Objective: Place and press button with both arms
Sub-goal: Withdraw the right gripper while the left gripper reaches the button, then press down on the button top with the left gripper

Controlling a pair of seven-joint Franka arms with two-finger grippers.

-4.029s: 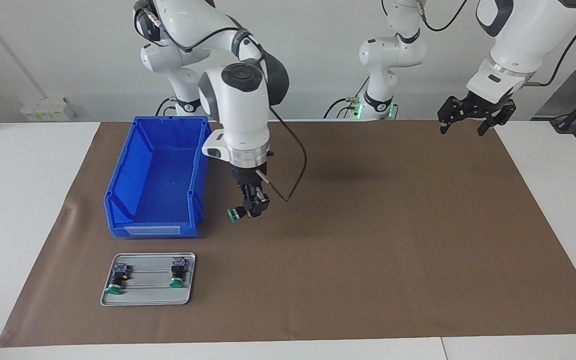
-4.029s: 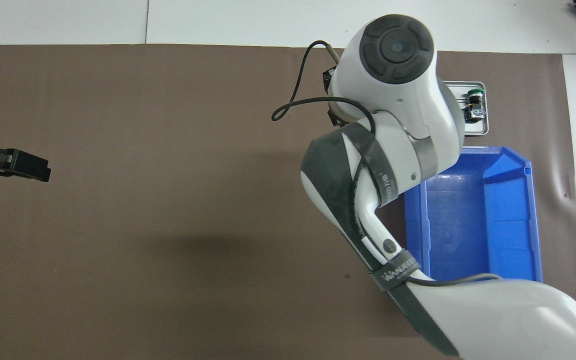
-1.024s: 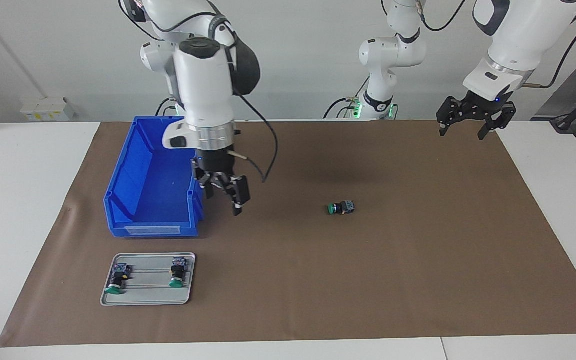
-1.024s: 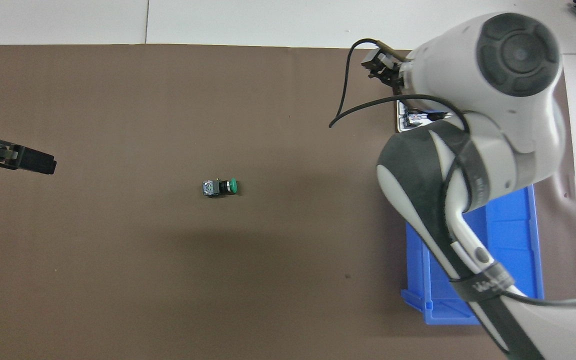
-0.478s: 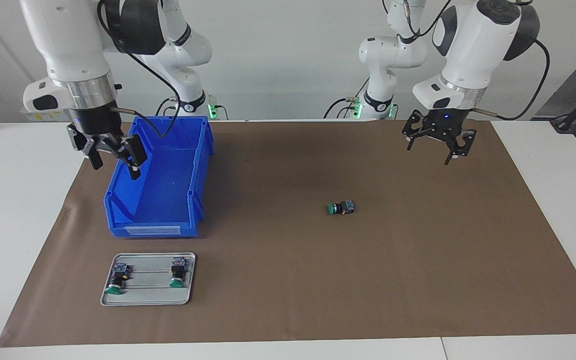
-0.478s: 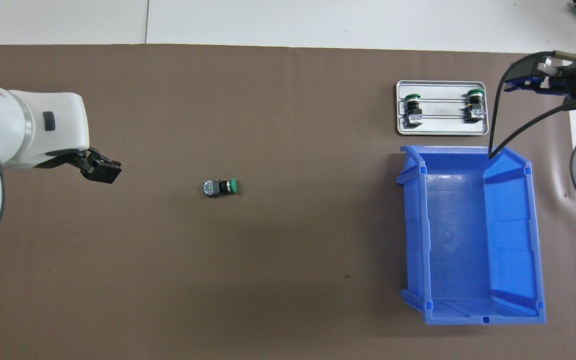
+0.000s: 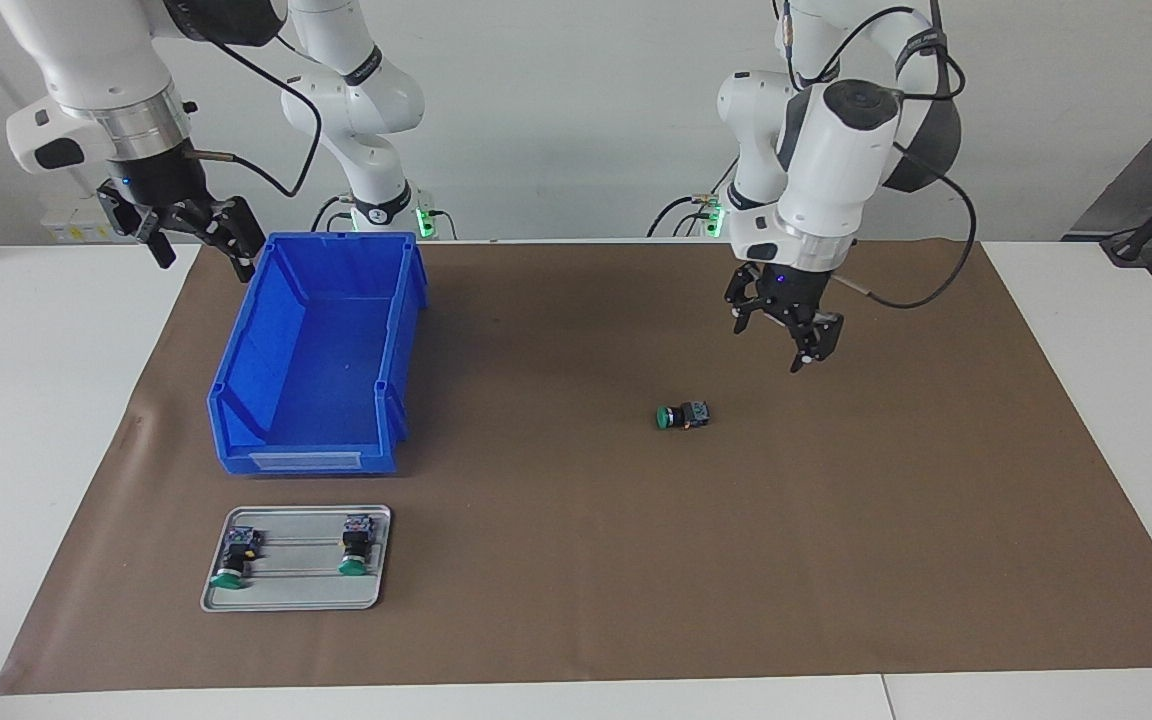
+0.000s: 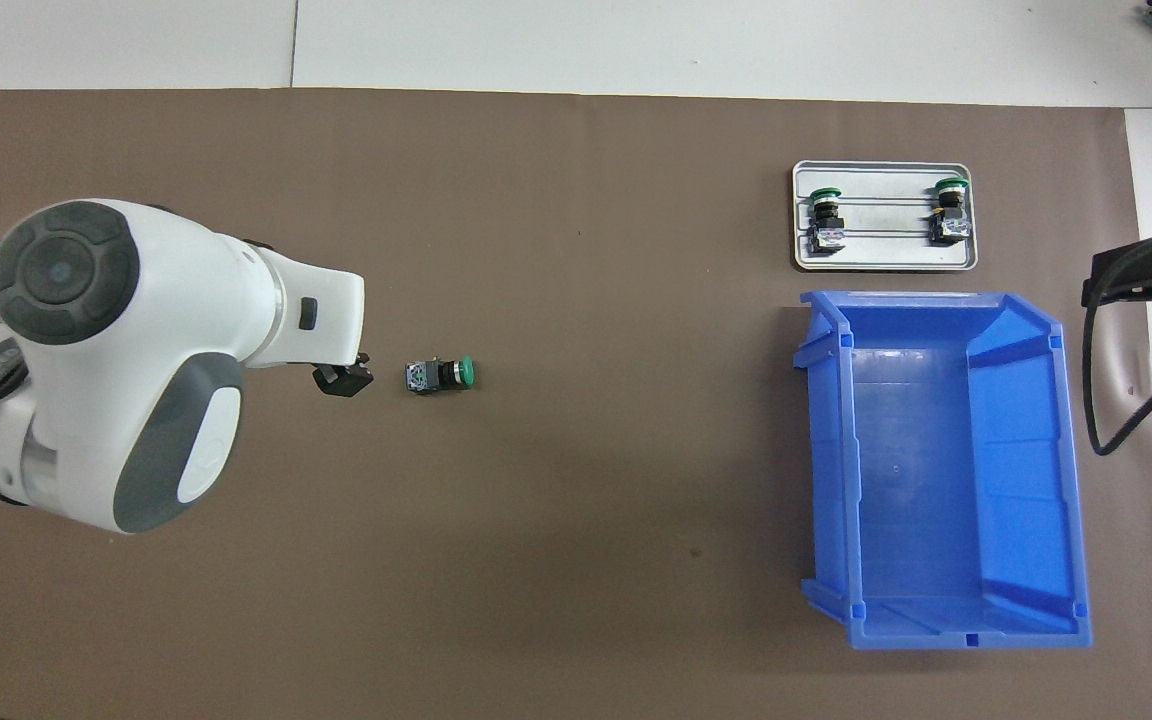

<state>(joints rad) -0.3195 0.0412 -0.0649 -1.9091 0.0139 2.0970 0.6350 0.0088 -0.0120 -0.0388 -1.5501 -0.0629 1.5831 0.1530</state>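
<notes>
Button (image 7: 683,416) lying on its side mid-mat; left gripper (image 7: 784,337) spread, empty, above mat beside it; right gripper (image 7: 194,241) spread over mat's edge

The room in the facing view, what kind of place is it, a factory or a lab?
Most likely a robotics lab or test bench, not a production line. Two white arms are mounted at a table covered by a brown mat, with only a blue bin, a metal tray and one loose button set out.
</notes>
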